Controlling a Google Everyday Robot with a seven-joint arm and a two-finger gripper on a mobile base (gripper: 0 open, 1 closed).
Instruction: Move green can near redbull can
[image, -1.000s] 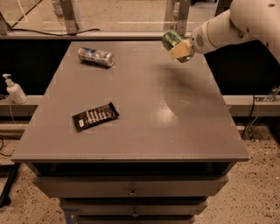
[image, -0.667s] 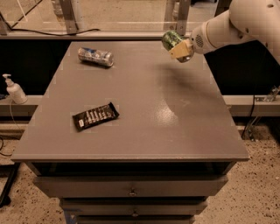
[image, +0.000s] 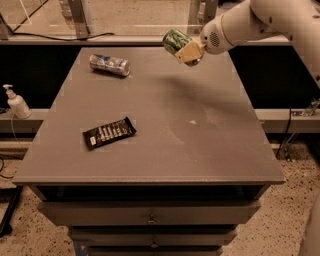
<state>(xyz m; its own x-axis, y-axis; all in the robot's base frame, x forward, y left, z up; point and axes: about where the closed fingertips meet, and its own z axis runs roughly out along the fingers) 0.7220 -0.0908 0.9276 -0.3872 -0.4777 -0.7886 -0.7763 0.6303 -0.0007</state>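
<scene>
The green can (image: 174, 41) is held in my gripper (image: 186, 51), lifted above the far middle of the grey table (image: 200, 130). The gripper's tan fingers (image: 190, 51) are shut on the can, and the white arm reaches in from the upper right. The redbull can (image: 109, 64), silver and blue, lies on its side at the far left of the table, well to the left of the gripper and apart from the green can.
A dark snack bar wrapper (image: 109, 133) lies on the left middle of the table. A white pump bottle (image: 17, 102) stands on a ledge off the table's left side. Drawers (image: 150, 217) run below the table's front edge.
The gripper with the green can has moved left, toward the redbull can. The redbull can and the wrapper have not moved.
</scene>
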